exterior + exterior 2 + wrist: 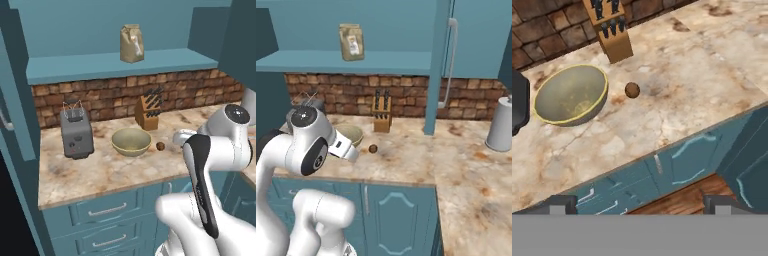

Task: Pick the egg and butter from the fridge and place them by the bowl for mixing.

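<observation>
- Left base view: the tiny brown round egg [160, 146] sat on the marbled desk [100, 175] just beside the wide olive-beige bowl [131, 141]. I judged it could roll if nudged.
- Right base view: I saw no pale butter stick anywhere; a fridge trip remained, and swinging the arm away risked clipping the egg [373, 148].
- Hand view: the gripper [640, 206] hung open and empty above the teal drawers [627, 180].

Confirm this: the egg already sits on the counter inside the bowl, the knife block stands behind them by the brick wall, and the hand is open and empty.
One detail is wrong. The egg lies on the counter beside the bowl, clear of its rim, not inside it; the hand view shows this plainly. The rest holds: the knife block stands behind them by the brick wall, and the hand is open and empty.
</observation>
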